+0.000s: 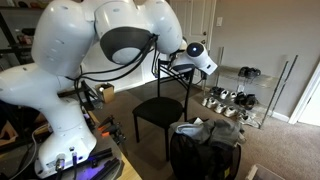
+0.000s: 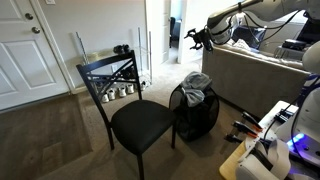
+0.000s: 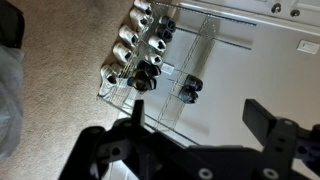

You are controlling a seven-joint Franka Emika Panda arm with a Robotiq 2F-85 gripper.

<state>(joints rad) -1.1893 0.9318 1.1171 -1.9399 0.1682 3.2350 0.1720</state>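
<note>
My gripper hangs open and empty in the air, off to the side of a black chair. It also shows in an exterior view, high above a black hamper. In the wrist view the two black fingers stand wide apart with nothing between them. Far below them is a wire shoe rack with several shoes. The chair stands on carpet, its seat bare. Grey clothes are heaped on top of the hamper.
The shoe rack stands against the wall behind the chair, and also shows in an exterior view. A couch is next to the hamper. A white door is closed. A table with tools is near the robot base.
</note>
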